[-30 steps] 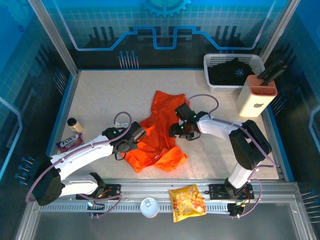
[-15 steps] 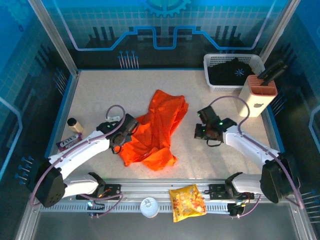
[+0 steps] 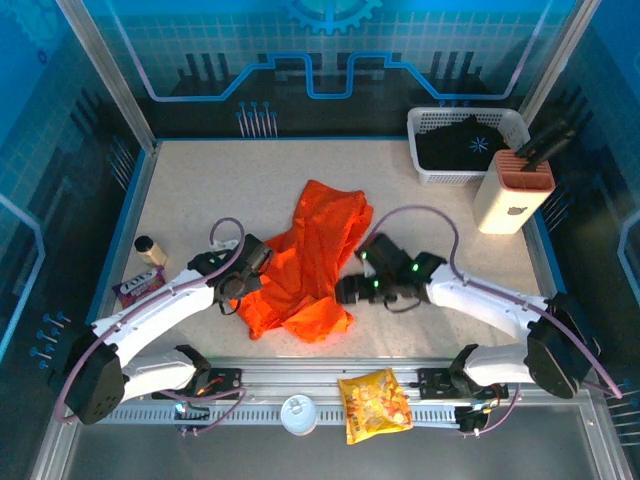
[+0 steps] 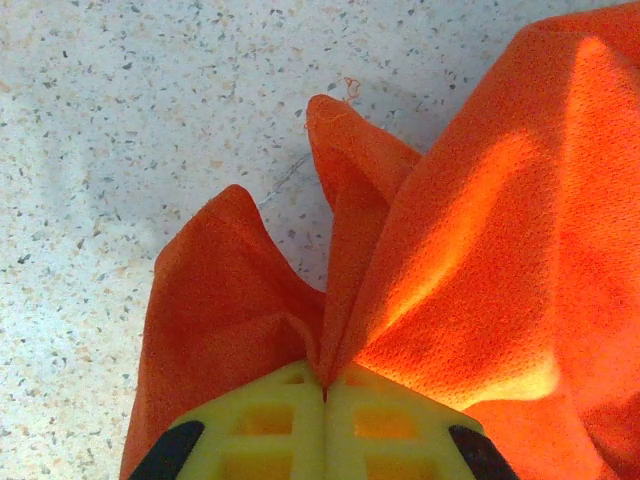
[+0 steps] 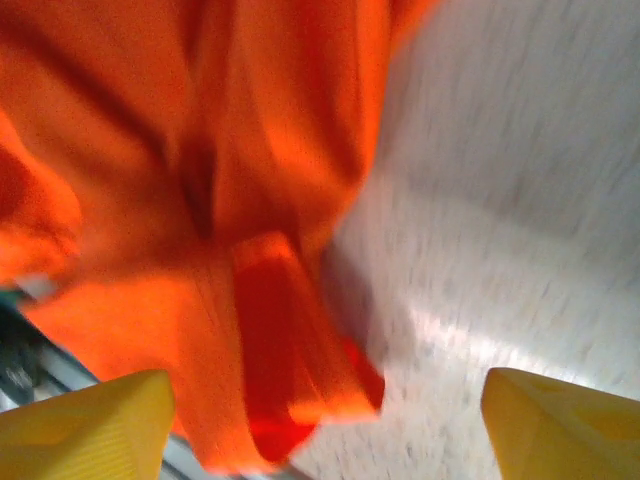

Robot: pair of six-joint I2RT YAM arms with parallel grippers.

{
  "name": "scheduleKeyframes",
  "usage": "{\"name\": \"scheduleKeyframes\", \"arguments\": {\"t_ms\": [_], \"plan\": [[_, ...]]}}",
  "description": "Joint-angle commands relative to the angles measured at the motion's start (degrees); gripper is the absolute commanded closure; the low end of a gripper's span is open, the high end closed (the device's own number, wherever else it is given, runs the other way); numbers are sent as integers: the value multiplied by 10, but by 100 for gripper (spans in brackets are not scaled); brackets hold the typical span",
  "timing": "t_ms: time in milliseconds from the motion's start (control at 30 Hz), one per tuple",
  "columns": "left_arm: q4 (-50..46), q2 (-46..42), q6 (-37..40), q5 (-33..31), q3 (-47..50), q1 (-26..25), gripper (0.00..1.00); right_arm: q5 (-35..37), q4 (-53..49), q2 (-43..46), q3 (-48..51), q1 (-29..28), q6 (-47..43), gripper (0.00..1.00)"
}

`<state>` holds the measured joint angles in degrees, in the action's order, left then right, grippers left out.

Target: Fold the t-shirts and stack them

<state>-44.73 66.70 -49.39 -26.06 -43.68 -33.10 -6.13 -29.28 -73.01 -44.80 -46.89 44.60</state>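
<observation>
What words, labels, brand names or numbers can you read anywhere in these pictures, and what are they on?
No text can be read with certainty.
Snack bag: printing too small to read.
Small dark packet: lettering too small to read.
Knife block: a small pale mark, no legible letters.
Black shirt: a pale-blue starburst print, no words.

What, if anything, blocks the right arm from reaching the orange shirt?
Probably nothing: yes, it looks reachable. The right gripper stands open beside the shirt's right edge with nothing between, and the left gripper is shut on the opposite edge.
</observation>
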Motion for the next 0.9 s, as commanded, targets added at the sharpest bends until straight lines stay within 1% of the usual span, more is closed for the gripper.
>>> {"name": "scheduleKeyframes", "arguments": {"t_ms": [0,67,133,300,400,433,500,567,600,633,700,767,867], "plan": [[-1,7,13,7,-19,4,100,-1,46,43,45,-49,96,17],[-2,9,18,6,-25,4,100,13,53,48,62,-70,108,21],[2,10,19,8,-25,4,100,23,64,42,69,-80,113,27],[4,0,9,15,-16,4,100,23,98,11,50,-82,107,32],[5,-7,6,16,-9,4,100,18,96,-19,25,-85,95,41],[4,-9,6,15,-8,4,100,17,94,-29,19,-87,92,45],[3,-9,6,15,-8,4,100,15,94,-40,14,-90,91,59],[3,-8,6,14,-7,4,100,15,90,-40,10,-91,91,84],[3,-8,6,14,-7,4,100,22,80,-35,8,-91,90,94],[3,-8,6,15,-7,4,100,35,60,-26,2,-91,86,100],[2,-7,7,13,-8,4,100,75,-5,-5,-19,-88,69,100],[0,-8,7,11,-8,4,100,130,-101,20,-46,-73,48,100],[-2,-8,9,9,-9,4,100,209,-228,65,-70,-22,21,100]]}}
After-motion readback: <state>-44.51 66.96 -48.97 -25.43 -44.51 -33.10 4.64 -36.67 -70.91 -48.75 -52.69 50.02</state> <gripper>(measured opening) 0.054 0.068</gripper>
